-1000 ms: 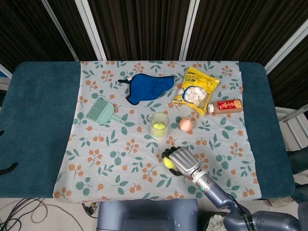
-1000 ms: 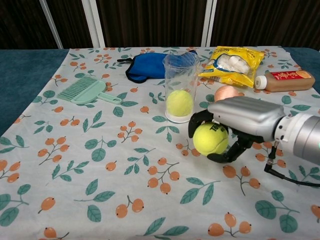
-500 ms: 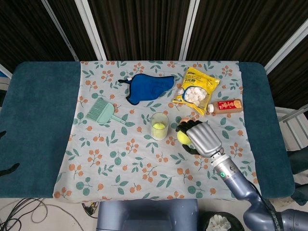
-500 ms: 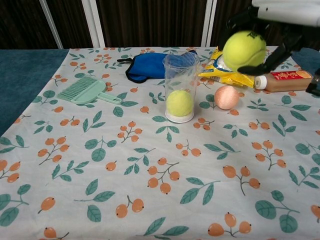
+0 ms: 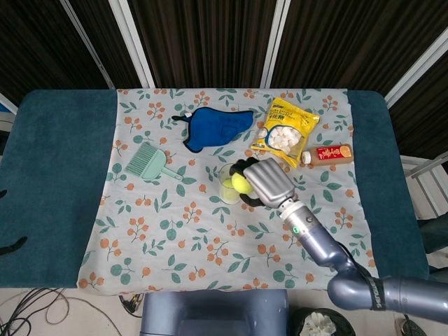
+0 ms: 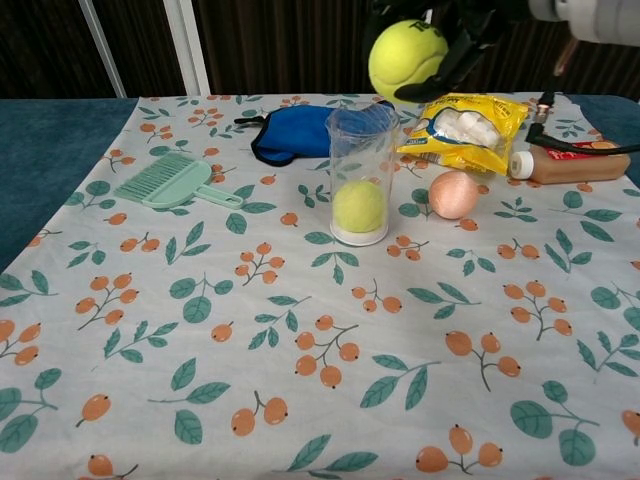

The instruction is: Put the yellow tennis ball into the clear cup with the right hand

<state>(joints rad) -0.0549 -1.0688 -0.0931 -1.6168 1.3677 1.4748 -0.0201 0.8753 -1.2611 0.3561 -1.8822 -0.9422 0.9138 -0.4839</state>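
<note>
My right hand (image 5: 262, 182) (image 6: 470, 25) grips a yellow tennis ball (image 6: 408, 60) (image 5: 241, 183) and holds it in the air, just above and slightly right of the clear cup (image 6: 360, 170) (image 5: 227, 183). The cup stands upright on the floral cloth near the table's middle, and another yellow ball (image 6: 359, 206) lies at its bottom. In the head view the hand covers the cup's right side. My left hand's fingertips show at the head view's left edge.
A peach ball (image 6: 453, 194) lies right of the cup. Behind are a blue cloth pouch (image 5: 215, 127), a yellow snack bag (image 5: 285, 131) and a small red-labelled bottle (image 5: 327, 153). A green brush (image 5: 147, 162) lies at the left.
My right hand has carried the tennis ball up from the near table and forward to over the cup's rim.
</note>
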